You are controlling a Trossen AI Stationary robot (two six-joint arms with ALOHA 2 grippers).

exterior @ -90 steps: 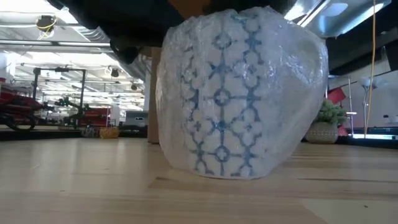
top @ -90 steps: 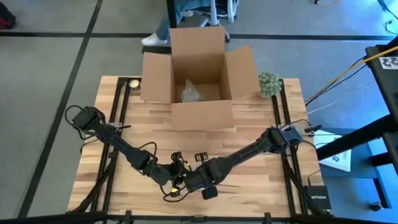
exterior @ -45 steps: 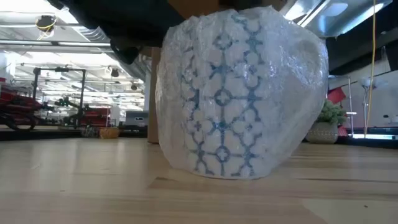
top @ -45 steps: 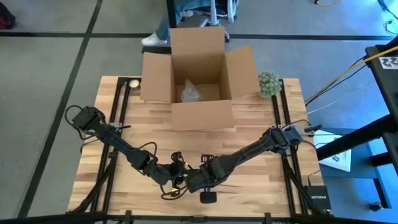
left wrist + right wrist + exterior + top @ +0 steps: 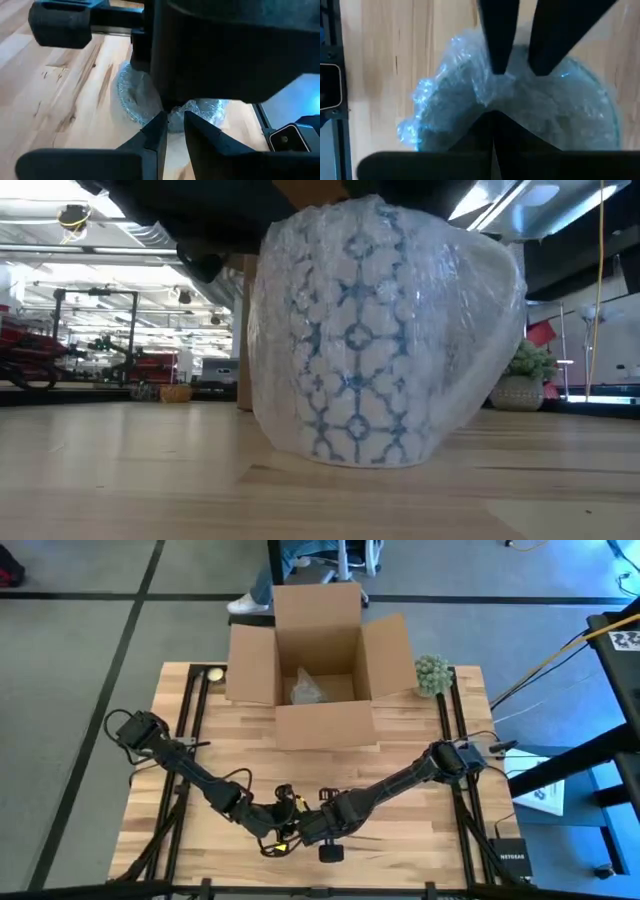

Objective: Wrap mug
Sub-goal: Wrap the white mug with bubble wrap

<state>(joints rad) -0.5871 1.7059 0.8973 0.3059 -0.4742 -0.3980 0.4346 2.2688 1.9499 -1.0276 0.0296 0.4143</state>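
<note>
A white mug with a blue pattern (image 5: 385, 340), covered in bubble wrap (image 5: 555, 115), stands upright on its base near the table's front edge. In the high view both grippers hide it. My left gripper (image 5: 284, 828) and my right gripper (image 5: 304, 830) meet right above it. Only my right gripper is shut on wrap gathered at the mug's top. In the right wrist view my left gripper's fingers (image 5: 500, 45) stand opposite my right gripper (image 5: 492, 117). The right arm's body fills much of the left wrist view. My left gripper has its two fingers parted at the gathered bubble wrap (image 5: 175, 116), above the mug's top, slanting down from the table's left. The wrap spreads down over the mug. My right gripper pinches a bunch of the wrap (image 5: 487, 102) over the mug's mouth between its shut fingers, coming from above. The wrap runs down taut over the mug's right side (image 5: 480, 330), and the mug stays on the table.
An open cardboard box (image 5: 318, 660) stands at the table's far middle with a wrapped item (image 5: 307, 688) inside. A small potted plant (image 5: 432, 673) sits to its right and a small ball (image 5: 214, 674) to its left. A person's legs (image 5: 290, 565) show beyond the far edge.
My right gripper has turned at the wrist and shifted slightly toward the table's left, above the mug. The wrap on the mug's right side has been drawn smoother and tauter, and the handle's outline shows through it. The mug has stayed in place.
</note>
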